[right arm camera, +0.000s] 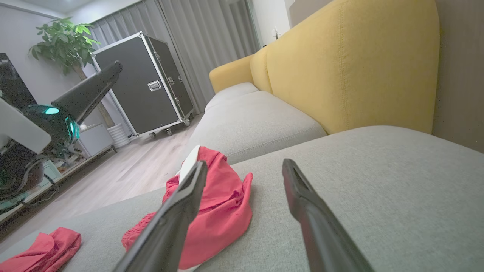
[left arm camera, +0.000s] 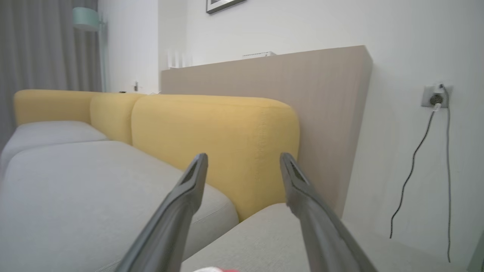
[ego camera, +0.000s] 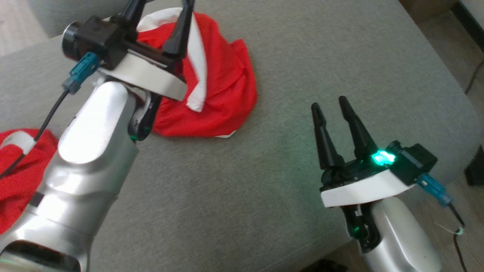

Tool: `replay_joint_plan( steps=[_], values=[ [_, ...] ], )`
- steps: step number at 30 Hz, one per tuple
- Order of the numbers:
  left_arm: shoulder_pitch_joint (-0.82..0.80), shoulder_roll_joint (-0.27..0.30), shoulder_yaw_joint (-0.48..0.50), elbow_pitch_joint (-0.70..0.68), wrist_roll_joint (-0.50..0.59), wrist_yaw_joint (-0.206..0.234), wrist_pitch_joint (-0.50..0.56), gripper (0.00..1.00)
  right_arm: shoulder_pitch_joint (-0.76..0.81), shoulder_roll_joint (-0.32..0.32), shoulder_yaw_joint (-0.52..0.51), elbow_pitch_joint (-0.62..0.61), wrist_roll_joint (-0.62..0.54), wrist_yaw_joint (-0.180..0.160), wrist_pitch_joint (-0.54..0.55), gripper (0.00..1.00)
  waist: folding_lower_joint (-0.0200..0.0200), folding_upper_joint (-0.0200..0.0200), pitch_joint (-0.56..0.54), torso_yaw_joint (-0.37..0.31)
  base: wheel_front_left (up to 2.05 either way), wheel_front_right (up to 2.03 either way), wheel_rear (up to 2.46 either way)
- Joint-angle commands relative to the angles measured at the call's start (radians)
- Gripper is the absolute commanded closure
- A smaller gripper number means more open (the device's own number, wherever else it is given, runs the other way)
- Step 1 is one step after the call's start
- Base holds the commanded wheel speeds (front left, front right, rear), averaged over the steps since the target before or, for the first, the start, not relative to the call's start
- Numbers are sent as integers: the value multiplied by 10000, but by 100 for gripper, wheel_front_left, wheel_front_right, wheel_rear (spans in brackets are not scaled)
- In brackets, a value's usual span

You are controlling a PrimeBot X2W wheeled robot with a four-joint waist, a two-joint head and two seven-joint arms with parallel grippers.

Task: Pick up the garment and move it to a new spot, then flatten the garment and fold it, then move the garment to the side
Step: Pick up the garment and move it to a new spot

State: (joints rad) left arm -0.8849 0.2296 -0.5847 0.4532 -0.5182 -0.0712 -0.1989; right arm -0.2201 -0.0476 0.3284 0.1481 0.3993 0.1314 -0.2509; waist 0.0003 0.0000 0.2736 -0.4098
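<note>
Gaping wide and empty, the left gripper (left arm camera: 244, 158) hangs — seemingly — right over the garment (ego camera: 227, 87); the right gripper (ego camera: 328, 102), equally open, sits well aside.

The forearms (ego camera: 87, 151) are clad in glossy silver. Each wrist is capped with a white plate (ego camera: 363, 189) and black housing (ego camera: 414, 160), trailed by a teal connector (ego camera: 435, 189) and black cable (ego camera: 51, 116). Tapered black fingers (ego camera: 325, 143) are fitted.

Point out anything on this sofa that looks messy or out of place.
The red garment with white trim lies crumpled in a heap on the grey cushion, not flat. A second red cloth sits bunched at the cushion's left edge.
</note>
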Motion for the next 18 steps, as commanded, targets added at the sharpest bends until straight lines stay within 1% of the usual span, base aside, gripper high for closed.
replay_joint_plan(
  steps=[1, 5, 10, 13, 18],
  values=[
    [-384, 307, 383, -195, 35, -6, -99, 0, -241, -26, 118, -338, 2, -7, -109, 0, -3, 0, -92, 210, 0, 0, 0],
    [-101, 575, 568, 149, 37, -33, -392, 0, -139, -26, -200, -247, -196, -7, -109, 0, -3, 0, -338, 833, 0, 0, 0],
    [799, 917, 878, 47, 109, 27, -588, 0, 42, -26, -595, -76, -582, -7, -109, 0, -3, 0, -766, 1810, 0, 0, 0],
    [1672, 1107, 1019, -252, 326, 140, -618, 0, 174, -26, -742, 52, -817, -7, -109, 0, -3, 0, -1067, 2368, 0, 0, 0],
    [3611, 1014, 1717, -1289, 556, 430, -625, 0, 440, -26, -871, 292, -1144, -7, -109, 0, -3, 0, -1528, 3159, 0, 0, 0]
  ],
)
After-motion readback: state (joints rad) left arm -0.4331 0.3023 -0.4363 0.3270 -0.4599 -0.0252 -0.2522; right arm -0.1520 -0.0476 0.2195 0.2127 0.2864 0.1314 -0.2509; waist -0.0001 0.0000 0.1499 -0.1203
